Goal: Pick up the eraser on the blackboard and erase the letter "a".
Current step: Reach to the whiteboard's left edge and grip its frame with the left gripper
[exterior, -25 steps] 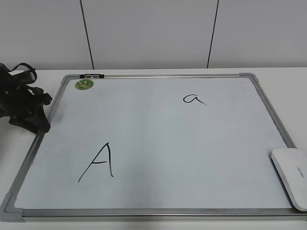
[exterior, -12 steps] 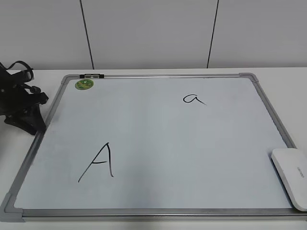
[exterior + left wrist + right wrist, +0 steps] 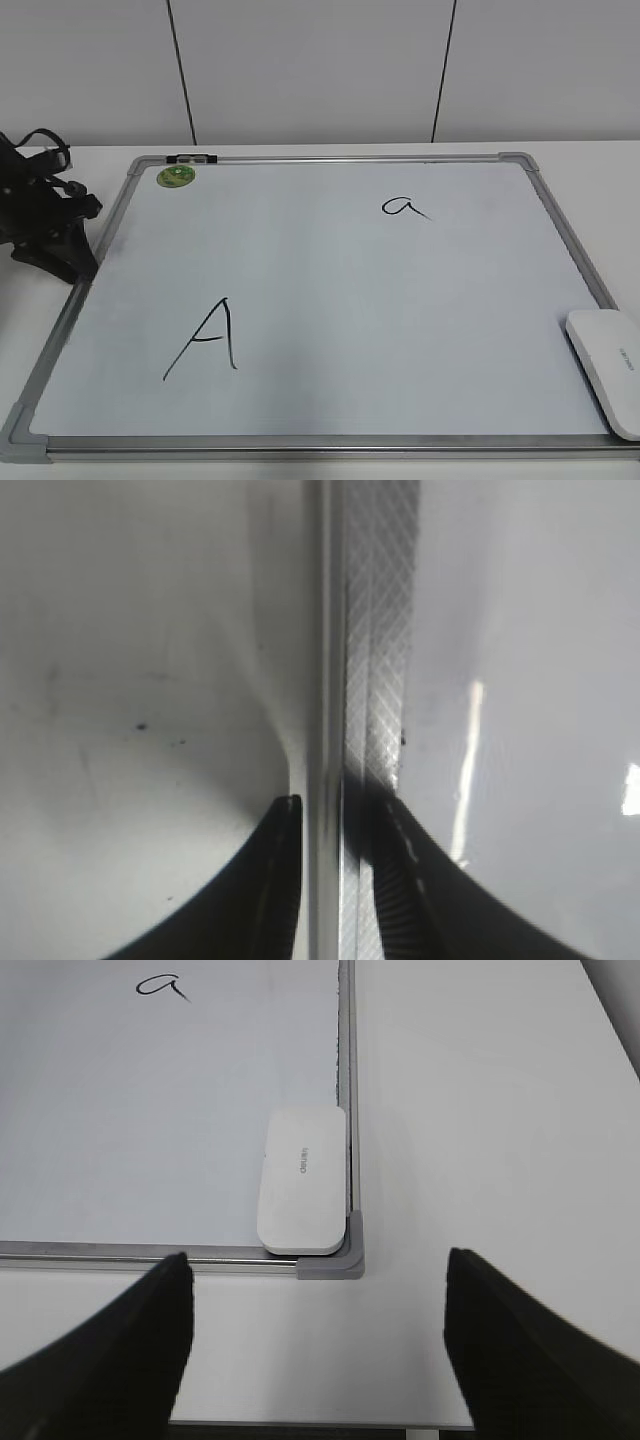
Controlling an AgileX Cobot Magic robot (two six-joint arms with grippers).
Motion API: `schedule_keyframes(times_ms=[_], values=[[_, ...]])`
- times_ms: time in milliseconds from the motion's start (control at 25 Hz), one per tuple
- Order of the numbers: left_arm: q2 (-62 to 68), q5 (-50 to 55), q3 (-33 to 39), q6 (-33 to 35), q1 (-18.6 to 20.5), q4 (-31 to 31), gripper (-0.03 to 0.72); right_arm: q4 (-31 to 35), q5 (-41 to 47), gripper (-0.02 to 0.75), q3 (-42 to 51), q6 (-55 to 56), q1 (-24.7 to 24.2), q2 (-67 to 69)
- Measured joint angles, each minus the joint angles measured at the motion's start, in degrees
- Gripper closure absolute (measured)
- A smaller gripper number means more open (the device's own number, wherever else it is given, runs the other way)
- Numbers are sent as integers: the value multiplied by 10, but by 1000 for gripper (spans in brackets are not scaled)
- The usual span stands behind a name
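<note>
**A:** Which way did the eraser [image 3: 302,1181] lie from the right gripper [image 3: 315,1345]?

**B:** Ahead of it and slightly left of the midline between the fingertips, in the near right corner of the blackboard [image 3: 200,1110], its right edge against the frame. Its long axis ran away from the gripper, roughly parallel to the right frame rail, so the jaws stood across its short width.

**A:** And the gripper itself?

**B:** Spread wide, nothing between the fingers, well wider than the eraser. It was the nearer arm by far. The left gripper [image 3: 335,880] sat at the opposite, left edge of the board, its fingers straddling the frame rail with a narrow gap; whether they actually pinched the rail, I couldn't tell.

**A:** How did the eraser look?

**B:** A white rounded-rectangular block lying flat, small grey lettering on top. I'd judge it smooth plastic, so a grip across the sides would need to be square.

**A:** The letter "a" [image 3: 160,984]?

**B:** Farther ahead and to the left of the right gripper, well beyond the eraser, unerased.
</note>
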Motion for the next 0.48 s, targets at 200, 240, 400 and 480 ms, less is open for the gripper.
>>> schedule_keyframes(times_ms=[200, 240, 400, 480], values=[[1, 4, -2, 0, 1, -4, 608, 0, 0, 157, 0, 0, 0, 0], [1, 4, -2, 2, 1, -4, 634, 0, 0, 157, 0, 0, 0, 0], [1, 6, -3, 5, 1, -4, 655, 0, 0, 157, 0, 0, 0, 0], [1, 6, -3, 6, 1, -4, 656, 0, 0, 157, 0, 0, 0, 0]])
